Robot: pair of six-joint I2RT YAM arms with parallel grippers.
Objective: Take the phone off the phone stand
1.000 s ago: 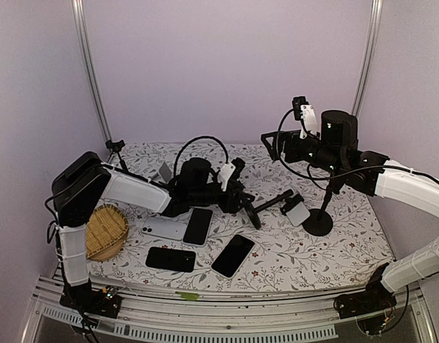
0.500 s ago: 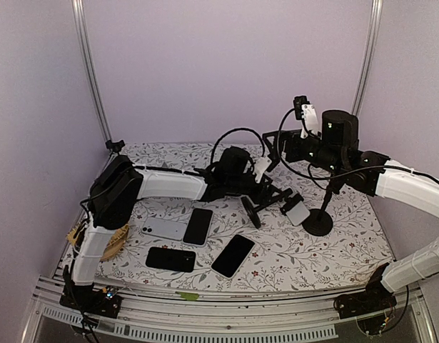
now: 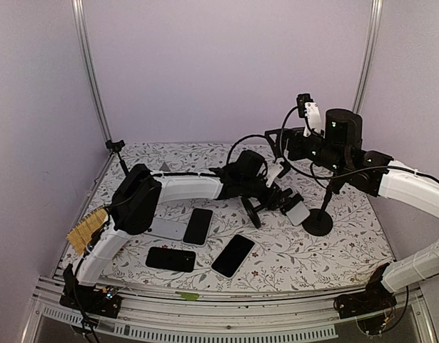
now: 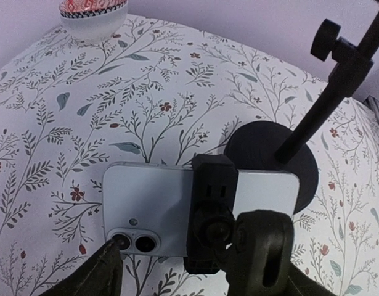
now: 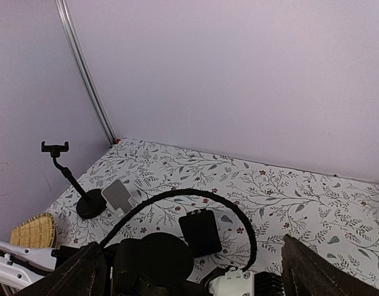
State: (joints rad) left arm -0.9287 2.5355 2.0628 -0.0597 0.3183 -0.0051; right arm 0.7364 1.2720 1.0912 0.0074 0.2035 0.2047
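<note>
Two jaw pairs are shown spread wide: left tool, fingertips cropped, beside the stand-clamped phone; right tool, empty.

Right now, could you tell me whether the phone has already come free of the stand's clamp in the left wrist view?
No, the clamp sits closed across the back of the phone, holding it.

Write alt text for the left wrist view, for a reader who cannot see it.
A pale phone, its back and twin lenses facing the camera, sits sideways in the black clamp of a phone stand on a floral tablecloth. The left tool is open, its dark fingers at the bottom edge near the phone.
</note>
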